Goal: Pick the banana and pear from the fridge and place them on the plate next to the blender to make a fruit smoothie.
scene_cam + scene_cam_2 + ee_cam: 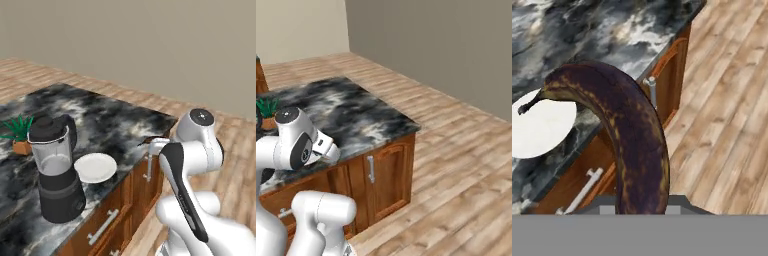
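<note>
The banana (627, 130), dark brown-black with yellow streaks, rises large in the hand view from between my fingers, which show on either side of it. Its stem tip shows there in front of the rim of the white plate (542, 125). My gripper (151, 145) is shut on the banana and hangs just off the counter's front edge, to the right of the plate (95, 167). The blender (56, 170), black base and clear jar, stands just left of the plate. The pear and the fridge are out of view.
The black marble counter (115, 120) tops wooden cabinets with metal handles (148, 167). A small potted plant (19, 134) stands behind the blender. Wooden floor (456, 165) stretches to the right of the counter.
</note>
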